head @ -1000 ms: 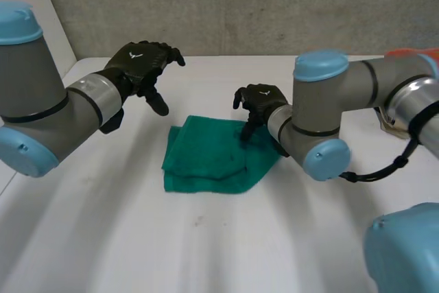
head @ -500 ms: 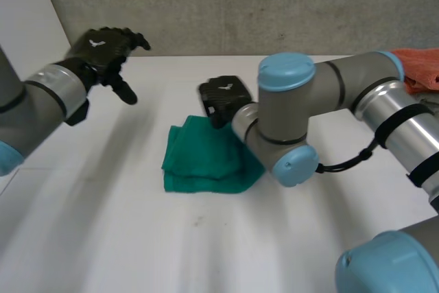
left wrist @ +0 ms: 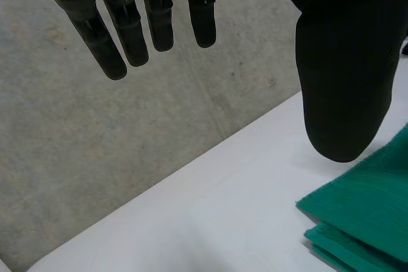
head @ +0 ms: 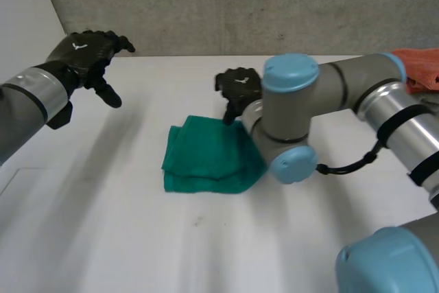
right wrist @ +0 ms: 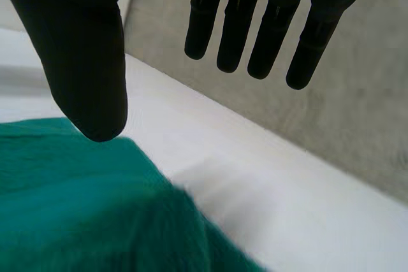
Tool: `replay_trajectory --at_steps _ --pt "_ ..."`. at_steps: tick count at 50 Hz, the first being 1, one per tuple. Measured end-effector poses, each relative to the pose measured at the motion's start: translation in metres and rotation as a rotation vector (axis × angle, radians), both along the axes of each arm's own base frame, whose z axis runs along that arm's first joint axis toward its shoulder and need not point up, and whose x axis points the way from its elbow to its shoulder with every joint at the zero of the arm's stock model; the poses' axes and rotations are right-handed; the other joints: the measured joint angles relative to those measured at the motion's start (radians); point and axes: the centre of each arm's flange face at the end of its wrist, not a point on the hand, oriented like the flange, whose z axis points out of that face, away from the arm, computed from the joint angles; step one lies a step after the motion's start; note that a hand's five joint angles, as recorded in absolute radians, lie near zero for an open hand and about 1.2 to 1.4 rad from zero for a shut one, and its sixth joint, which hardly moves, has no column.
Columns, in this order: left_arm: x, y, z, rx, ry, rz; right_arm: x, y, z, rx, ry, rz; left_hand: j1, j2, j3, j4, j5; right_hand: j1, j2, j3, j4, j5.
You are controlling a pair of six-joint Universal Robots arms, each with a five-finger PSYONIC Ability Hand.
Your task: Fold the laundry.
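A folded green cloth (head: 209, 156) lies on the white table (head: 137, 238) near its middle. My right hand (head: 236, 87) hovers just above the cloth's far right corner, fingers (right wrist: 255, 23) straight, holding nothing; the green cloth (right wrist: 83, 202) lies under its thumb. My left hand (head: 86, 53) is raised far to the left of the cloth, over the table's far left part. Its fingers (left wrist: 137, 23) are spread and empty. A corner of the cloth (left wrist: 363, 208) shows beyond its thumb.
An orange-red cloth (head: 420, 66) lies at the far right edge of the table. A grey wall (head: 226, 5) runs behind the table. My right arm's elbow (head: 291, 121) hangs over the green cloth's right side.
My left hand has swung away to the far left. My right hand let go of the cloth's right side, lifted and moved to its far corner; the elbow swung in over the cloth.
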Motion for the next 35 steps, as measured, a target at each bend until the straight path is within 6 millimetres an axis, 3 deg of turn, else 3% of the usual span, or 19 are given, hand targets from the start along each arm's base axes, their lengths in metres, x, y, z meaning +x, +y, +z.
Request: replay_trajectory --at_steps 9,16,18,20,22,26,30,32,33,35 --pt "-0.008 0.002 -0.01 0.014 -0.024 -0.016 -0.035 -0.023 -0.025 0.226 -0.025 -0.05 0.0 0.0 0.0 0.0 0.0 0.003 0.003 0.002 0.002 0.012" --pt "-0.008 0.001 -0.012 0.008 -0.039 -0.016 -0.04 -0.027 -0.041 0.273 -0.012 -0.047 0.0 0.0 0.0 0.0 0.0 0.098 0.096 0.098 0.093 0.125" --pt "-0.008 0.001 -0.012 0.006 -0.041 -0.016 -0.04 -0.027 -0.044 0.277 -0.008 -0.046 0.0 0.0 0.0 0.0 0.0 0.2 0.204 0.202 0.196 0.225" --pt "-0.008 0.001 -0.012 0.004 -0.044 -0.014 -0.04 -0.027 -0.048 0.28 -0.003 -0.047 0.0 0.0 0.0 0.0 0.0 0.463 0.477 0.466 0.449 0.473" --pt "-0.007 0.0 -0.013 0.002 -0.045 -0.013 -0.039 -0.027 -0.049 0.274 -0.003 -0.049 0.0 0.0 0.0 0.0 0.0 0.533 0.595 0.587 0.585 0.597" --pt "-0.006 -0.001 -0.013 0.0 -0.047 -0.009 -0.034 -0.027 -0.042 0.239 -0.016 -0.037 0.0 0.0 0.0 0.0 0.0 0.533 0.598 0.601 0.604 0.607" --pt "-0.003 -0.002 -0.013 -0.003 -0.048 -0.003 -0.017 -0.017 -0.022 0.159 -0.038 0.033 0.0 0.0 0.0 0.0 0.0 0.533 0.598 0.601 0.604 0.614" --pt "-0.001 -0.003 -0.012 -0.003 -0.048 0.003 -0.008 -0.01 -0.015 0.127 -0.045 0.077 0.0 0.0 -0.005 0.0 0.0 0.533 0.598 0.601 0.604 0.618" --pt "0.001 -0.004 -0.011 -0.003 -0.047 0.009 0.007 0.004 -0.004 0.077 -0.054 0.166 0.0 0.0 -0.014 0.0 0.0 0.533 0.598 0.601 0.604 0.622" --pt "0.003 -0.004 -0.011 -0.003 -0.046 0.015 0.019 0.017 0.001 0.046 -0.057 0.244 0.0 0.0 -0.018 -0.002 0.0 0.533 0.598 0.601 0.604 0.625"
